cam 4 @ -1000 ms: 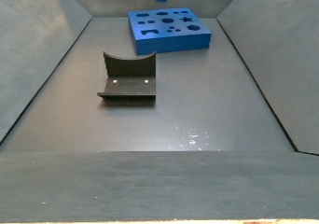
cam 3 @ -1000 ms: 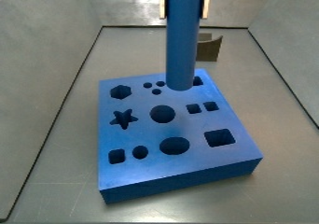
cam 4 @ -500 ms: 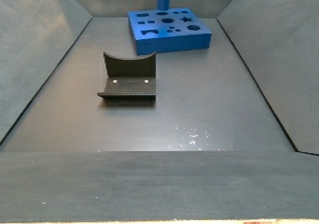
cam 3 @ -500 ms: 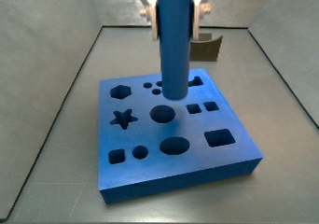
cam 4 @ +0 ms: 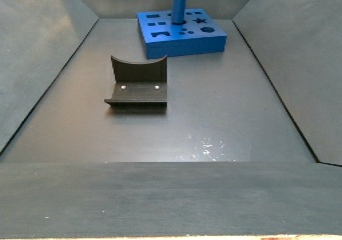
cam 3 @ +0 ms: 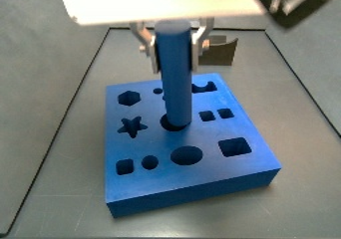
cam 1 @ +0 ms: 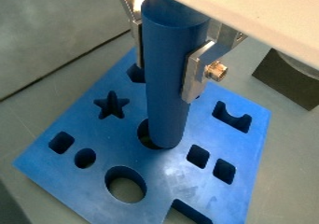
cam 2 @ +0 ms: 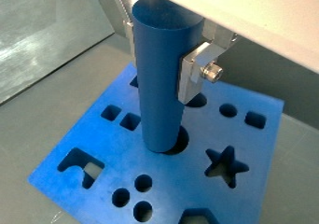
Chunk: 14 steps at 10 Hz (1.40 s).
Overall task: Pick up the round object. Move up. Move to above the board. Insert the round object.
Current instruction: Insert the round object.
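**Blue peg held just above a round hole of the board**

Blue throughout, the board (cam 3: 186, 133) lies flat on the grey floor at the far end of the bin (cam 4: 185, 31); its star cut-out (cam 3: 132, 125) sits towards the left edge in a side view; the fixture (cam 4: 136, 84) stands well apart, nearer the camera; the round object (cam 3: 174, 76) stands upright, its lower end just above a circular hole near the board's middle (cam 2: 162, 88); the gripper (cam 1: 169, 36) clamps the peg's upper part, one silver finger (cam 1: 200, 71) pressed flat against its side.
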### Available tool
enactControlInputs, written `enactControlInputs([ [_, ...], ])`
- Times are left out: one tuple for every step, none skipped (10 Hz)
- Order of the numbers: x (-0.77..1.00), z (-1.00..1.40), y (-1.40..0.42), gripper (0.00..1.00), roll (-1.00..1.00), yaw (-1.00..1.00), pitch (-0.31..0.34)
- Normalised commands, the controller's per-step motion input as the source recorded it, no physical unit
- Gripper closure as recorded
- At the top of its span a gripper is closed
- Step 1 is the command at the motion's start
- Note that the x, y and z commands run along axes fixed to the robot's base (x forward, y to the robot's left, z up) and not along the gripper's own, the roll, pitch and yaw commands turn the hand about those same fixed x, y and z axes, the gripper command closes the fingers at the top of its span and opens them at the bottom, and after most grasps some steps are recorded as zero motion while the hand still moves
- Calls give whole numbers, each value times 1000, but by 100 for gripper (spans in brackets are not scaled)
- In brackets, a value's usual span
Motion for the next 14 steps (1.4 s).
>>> enactControlInputs([
  [-69, -234, -260, 100, 60, 0, 0],
  [0, -100, -203, 100, 97, 0, 0],
  [0, 0, 0, 100, 11, 0, 0],
  [0, -109, 0, 100, 186, -234, 191],
  [31, -331, 9, 100, 137, -477, 254],
  [69, -397, 100, 100, 0, -483, 343],
  [20, -211, 17, 100, -51, -420, 249],
  [20, -3, 0, 100, -40, -51, 0],
  [0, -157, 0, 100, 0, 0, -3],
  [0, -191, -183, 100, 51, 0, 0],
  [83, -203, 0, 100, 29, 0, 177],
  [357, -369, 269, 100, 6, -340, 809],
  [223, -511, 254, 100, -60, -591, 651],
  [220, -546, 97, 100, -260, -677, 437],
])
